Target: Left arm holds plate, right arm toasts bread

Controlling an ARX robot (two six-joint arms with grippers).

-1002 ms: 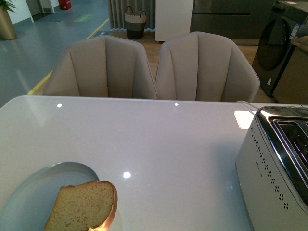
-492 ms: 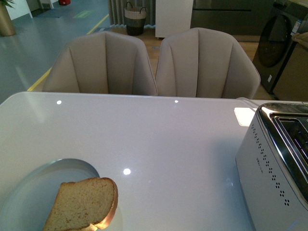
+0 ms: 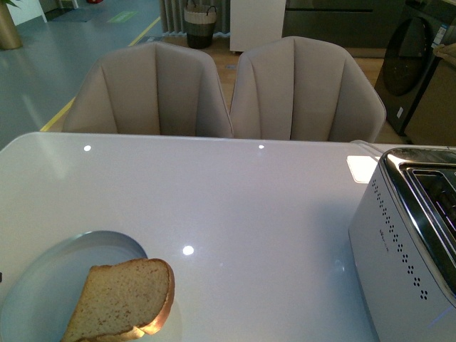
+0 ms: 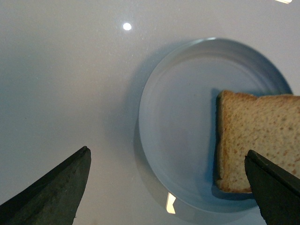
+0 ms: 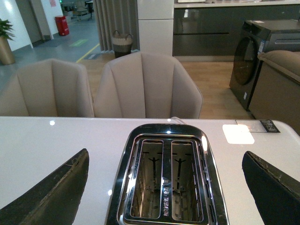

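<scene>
A round pale blue-grey plate [image 3: 43,285] lies on the white table at the near left, also seen in the left wrist view as the plate [image 4: 183,117]. The slice of light-brown bread [image 3: 125,299] rests flat on its right part and overhangs the rim; it is the bread [image 4: 260,140] under one left finger. My left gripper [image 4: 166,152] hovers open above the plate's near rim, touching nothing. My right gripper [image 5: 165,153] stands open over the toaster [image 5: 164,178], whose two slots are empty. Only a small dark tip of my left gripper shows at the left edge of the front view.
The silver toaster [image 3: 406,263] stands at the table's near right. A small white pad [image 3: 362,168] lies behind it. Two beige chairs [image 3: 228,92] stand at the table's far edge. A bare stretch of table [image 3: 249,206] lies between plate and toaster.
The whole scene has slid slightly upward in the front view. Plate, bread and toaster keep their places on the table.
</scene>
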